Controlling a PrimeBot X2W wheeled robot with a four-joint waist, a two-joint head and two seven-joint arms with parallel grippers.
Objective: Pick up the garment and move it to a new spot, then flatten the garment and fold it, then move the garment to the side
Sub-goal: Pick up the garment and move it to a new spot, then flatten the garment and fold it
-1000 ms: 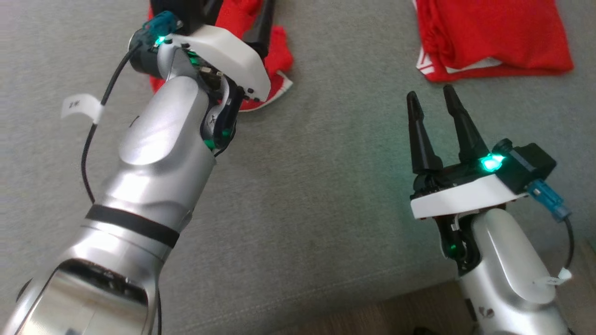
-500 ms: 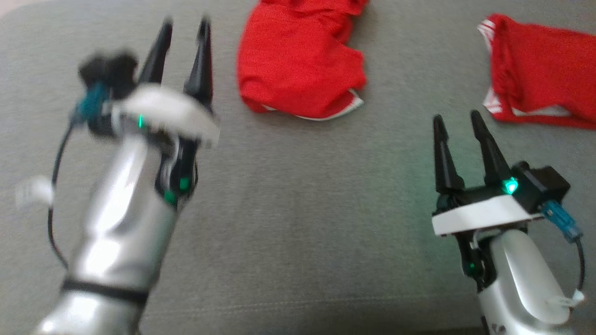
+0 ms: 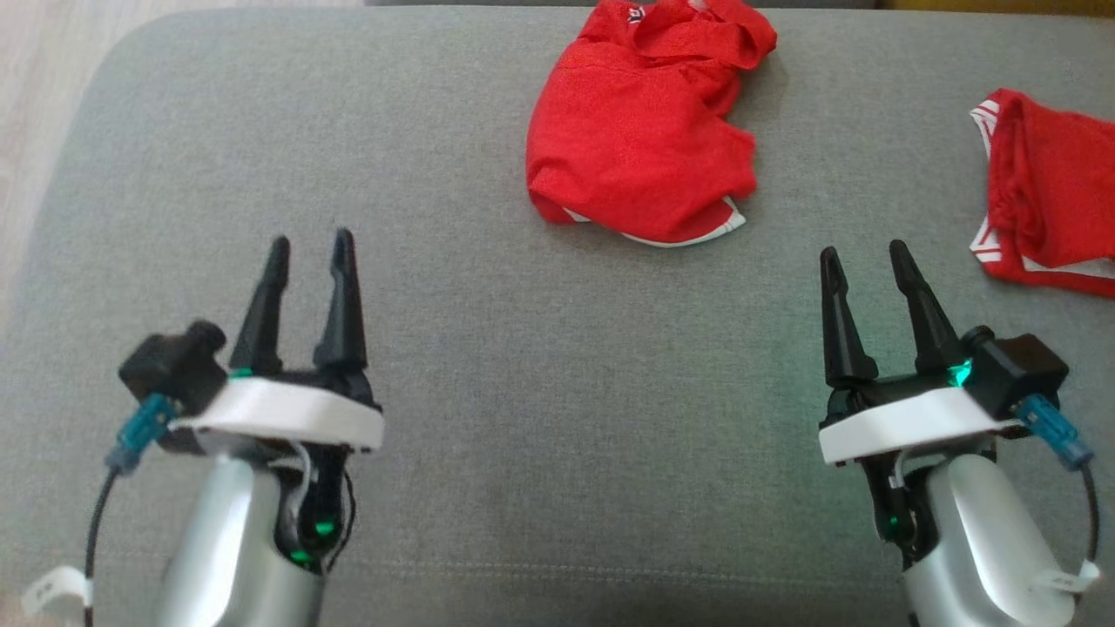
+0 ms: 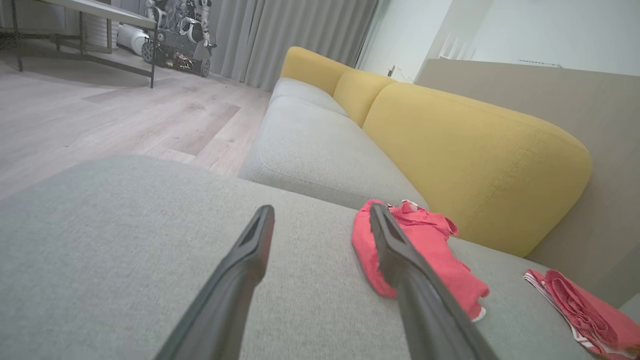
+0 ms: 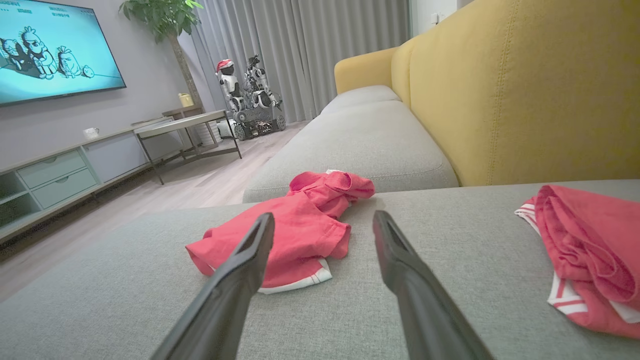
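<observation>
A crumpled red garment (image 3: 640, 165) with white trim lies on the grey cushion (image 3: 540, 392), far of centre. It also shows in the left wrist view as the garment (image 4: 442, 245) and in the right wrist view as the garment (image 5: 310, 225). My left gripper (image 3: 311, 241) is open and empty at the near left, well apart from it. At the near right, my right gripper (image 3: 862, 250) is open and empty too. Each wrist view looks between open fingers, the left gripper (image 4: 321, 210) and the right gripper (image 5: 323, 216), the left over bare cushion, the right towards the crumpled garment.
A second red garment (image 3: 1045, 200) lies folded at the cushion's right edge. A yellow backrest (image 5: 525, 90) rises behind the seat. The cushion's left edge drops to wooden floor (image 3: 35, 104). Across the room stand a low table (image 5: 185, 125) and another robot (image 5: 250, 95).
The head camera has tilted, shifting the whole picture. My left arm has drawn back from over the crumpled garment to the near left, open and empty. The right gripper holds its place.
</observation>
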